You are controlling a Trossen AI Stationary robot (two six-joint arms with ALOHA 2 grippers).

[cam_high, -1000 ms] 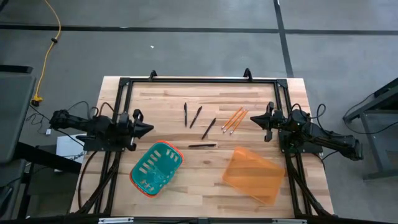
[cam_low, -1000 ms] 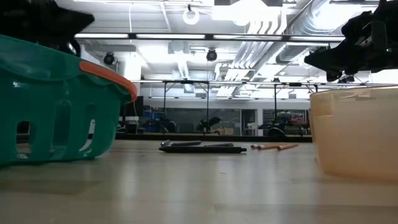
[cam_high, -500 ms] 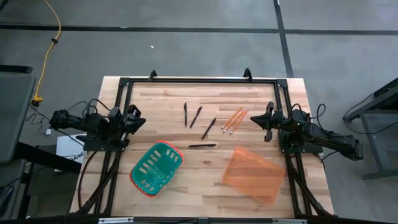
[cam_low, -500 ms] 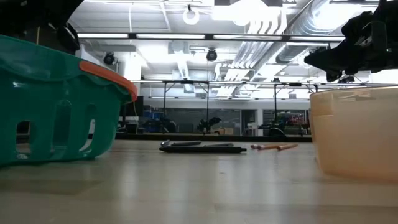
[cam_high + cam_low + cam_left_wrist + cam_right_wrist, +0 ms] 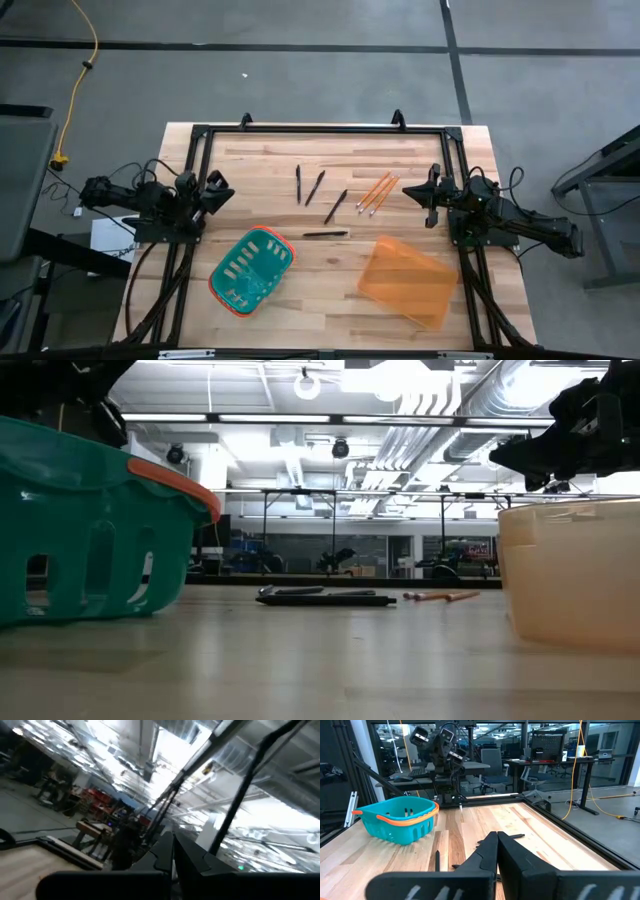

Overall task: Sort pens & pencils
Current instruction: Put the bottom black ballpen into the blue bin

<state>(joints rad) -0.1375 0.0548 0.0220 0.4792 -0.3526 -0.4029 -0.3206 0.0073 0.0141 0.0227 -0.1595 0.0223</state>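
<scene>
Your overhead view is evenly lit, with only soft, short shadows on the pale wooden table [image 5: 400, 160]. At table height, bright ceiling strip lights [image 5: 330, 418] glare from behind, leaving the teal plastic basket [image 5: 90, 530] close up and soft-edged. Your left wrist view is tilted and smeared with blur. The right wrist view is clear.

Teal basket [image 5: 90, 525] cut off by the low view's edge (orange bin [image 5: 572, 570] likewise)
</scene>
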